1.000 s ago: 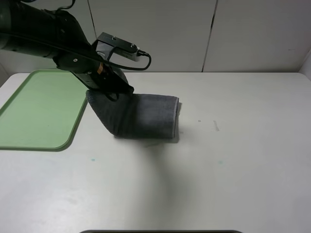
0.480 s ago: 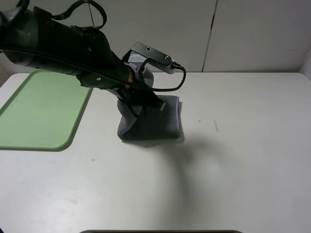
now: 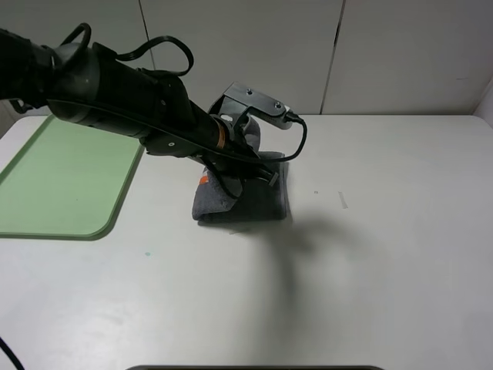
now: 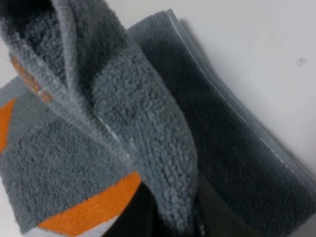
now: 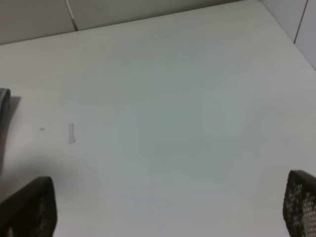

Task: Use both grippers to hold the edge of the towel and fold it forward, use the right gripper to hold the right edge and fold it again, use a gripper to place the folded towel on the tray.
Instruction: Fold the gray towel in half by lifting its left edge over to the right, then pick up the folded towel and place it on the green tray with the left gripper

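Tray (image 3: 62,177), far left: nothing on it. To its right and clear of it, the towel (image 3: 246,206) lies on the tabletop (image 3: 385,231) as a thick folded bundle. My left jaws are clamped on a raised flap, orange stripe showing. My right jaws stand wide apart over bare tabletop, holding nothing. Judgement: folding nearly complete; transfer to the tray outstanding.

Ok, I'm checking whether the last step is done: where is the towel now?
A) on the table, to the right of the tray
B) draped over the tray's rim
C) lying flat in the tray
A: the towel sits bunched on the table, with bare tabletop between it and the tray.
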### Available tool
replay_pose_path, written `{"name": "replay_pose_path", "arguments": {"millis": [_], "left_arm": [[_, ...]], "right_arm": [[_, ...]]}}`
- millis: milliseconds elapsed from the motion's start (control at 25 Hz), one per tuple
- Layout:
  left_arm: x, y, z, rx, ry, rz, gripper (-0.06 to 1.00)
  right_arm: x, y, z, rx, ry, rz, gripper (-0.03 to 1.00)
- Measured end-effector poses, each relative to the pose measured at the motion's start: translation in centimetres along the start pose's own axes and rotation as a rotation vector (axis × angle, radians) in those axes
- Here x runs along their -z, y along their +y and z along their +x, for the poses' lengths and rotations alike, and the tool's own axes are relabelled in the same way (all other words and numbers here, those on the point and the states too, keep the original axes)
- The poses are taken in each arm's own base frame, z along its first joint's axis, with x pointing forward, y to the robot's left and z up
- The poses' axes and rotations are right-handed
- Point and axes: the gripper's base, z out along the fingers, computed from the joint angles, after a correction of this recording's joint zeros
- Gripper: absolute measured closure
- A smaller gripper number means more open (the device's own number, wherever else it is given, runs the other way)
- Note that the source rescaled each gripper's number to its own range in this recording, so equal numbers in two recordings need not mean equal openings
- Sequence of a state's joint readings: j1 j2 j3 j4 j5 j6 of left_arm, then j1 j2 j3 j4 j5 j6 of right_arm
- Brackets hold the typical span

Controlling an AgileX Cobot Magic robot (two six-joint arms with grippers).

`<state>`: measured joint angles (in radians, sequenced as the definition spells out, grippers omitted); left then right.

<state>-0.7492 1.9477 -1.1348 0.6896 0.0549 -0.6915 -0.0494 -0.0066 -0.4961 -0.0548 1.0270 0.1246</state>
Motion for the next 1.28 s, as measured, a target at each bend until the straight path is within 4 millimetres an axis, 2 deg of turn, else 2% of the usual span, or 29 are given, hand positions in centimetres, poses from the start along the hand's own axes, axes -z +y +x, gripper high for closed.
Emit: {"name": "replay_pose_path", "arguments": {"millis": [240, 320, 360, 400, 440, 520, 600, 640, 760, 1080, 1160, 1280], "left_arm": [[0.0, 0.0, 0.0, 0.016, -0.003, 0.004, 0.87], [0.0, -0.1, 0.0, 0.083, -0.001, 0.006, 0.84], [0.0, -0.1, 0.0, 0.089, -0.003, 0.007, 0.77], [0.0, -0.1, -0.1, 0.09, -0.009, 0.013, 0.65], [0.0, -0.2, -0.2, 0.087, -0.017, 0.02, 0.51], [0.0, -0.2, -0.5, 0.074, -0.031, 0.025, 0.18], [0.1, -0.3, -0.8, 0.062, -0.045, 0.031, 0.04], [0.1, -0.3, -0.9, 0.058, -0.051, 0.033, 0.0], [0.1, -0.3, -1.0, 0.053, -0.053, 0.035, -0.04], [0.2, -0.1, -0.9, 0.054, -0.039, 0.02, -0.06], [0.5, 0.3, -0.8, 0.058, -0.015, -0.01, -0.06], [1.8, 2.0, -0.9, 0.085, 0.031, -0.093, -0.06]], "right_arm": [[0.0, 0.0, 0.0, 0.0, 0.0, 0.0, -0.03], [0.0, 0.0, 0.0, 0.0, 0.0, 0.0, -0.03], [0.0, 0.0, 0.0, 0.0, 0.0, 0.0, -0.03], [0.0, 0.0, 0.0, 0.0, 0.0, 0.0, -0.03], [0.0, 0.0, 0.0, 0.0, 0.0, 0.0, -0.03], [0.0, 0.0, 0.0, 0.0, 0.0, 0.0, -0.03], [0.0, 0.0, 0.0, 0.0, 0.0, 0.0, -0.03], [0.0, 0.0, 0.0, 0.0, 0.0, 0.0, -0.03], [0.0, 0.0, 0.0, 0.0, 0.0, 0.0, -0.03], [0.0, 0.0, 0.0, 0.0, 0.0, 0.0, -0.03], [0.0, 0.0, 0.0, 0.0, 0.0, 0.0, -0.03], [0.0, 0.0, 0.0, 0.0, 0.0, 0.0, -0.03]]}}
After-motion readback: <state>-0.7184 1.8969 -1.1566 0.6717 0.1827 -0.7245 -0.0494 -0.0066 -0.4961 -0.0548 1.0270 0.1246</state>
